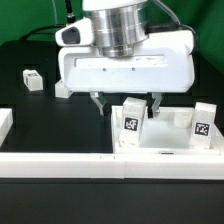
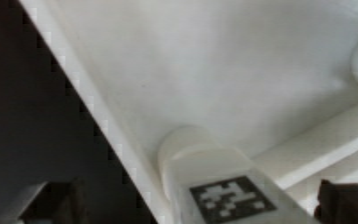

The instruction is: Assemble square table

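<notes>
Claw [image 1: 127, 104]: I see it spread wide, pinching nothing.
Tagged leg [image 1: 131, 122]: just beneath the claw, in line with its gap.
Tabletop [image 2: 176, 80]: white, beneath the claw.

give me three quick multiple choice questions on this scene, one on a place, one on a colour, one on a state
1. Where does the small leg at the exterior view's left lie?
A. on the dark work surface, apart from the tabletop
B. in the tool
C. stacked on another leg

2. What colour is the tabletop?
A. black
B. white
C. brown

3. How is the tool?
A. shut on a leg
B. shut on the tabletop
C. open

Answers:
1 A, it sits alone on the dark surface.
2 B, the wrist view shows it plain white.
3 C, its fingers stand wide apart either side of a tagged leg.
</notes>
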Robot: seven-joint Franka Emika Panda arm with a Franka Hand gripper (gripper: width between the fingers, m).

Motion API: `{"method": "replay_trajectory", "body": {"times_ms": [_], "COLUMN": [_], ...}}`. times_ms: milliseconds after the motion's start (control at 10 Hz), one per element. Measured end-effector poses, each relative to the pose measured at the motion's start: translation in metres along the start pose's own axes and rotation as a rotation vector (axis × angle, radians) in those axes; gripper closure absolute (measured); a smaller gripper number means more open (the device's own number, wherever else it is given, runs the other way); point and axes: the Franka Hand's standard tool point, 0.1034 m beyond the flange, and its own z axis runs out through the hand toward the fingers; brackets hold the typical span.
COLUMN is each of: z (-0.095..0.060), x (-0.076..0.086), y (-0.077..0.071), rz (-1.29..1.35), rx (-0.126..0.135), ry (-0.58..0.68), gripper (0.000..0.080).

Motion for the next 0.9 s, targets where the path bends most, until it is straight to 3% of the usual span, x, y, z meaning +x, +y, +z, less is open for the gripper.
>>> {"method": "replay_trajectory", "body": {"times_ms": [100,200,300,400,500,900], "z": [0.0005,0.0008,0.0008,0.001,0.0011,0.0011], "x": [0.0008,0.0007,0.0007,0.0004,0.0002,0.0006], "y": [-0.0005,-0.0002,-0.0003,-0.0009,-0.0014,-0.0025], "rz": [0.017,0.016,0.026,0.095,0.175,0.434], "rx": [0.0,0.0,0.001,0.003,0.004,0.014], "ry": [0.01,0.009,0.009,0.009,0.008,0.006], "gripper": [0.0151,0.0271,0.0271,0.0452,0.0514,0.0514]}}
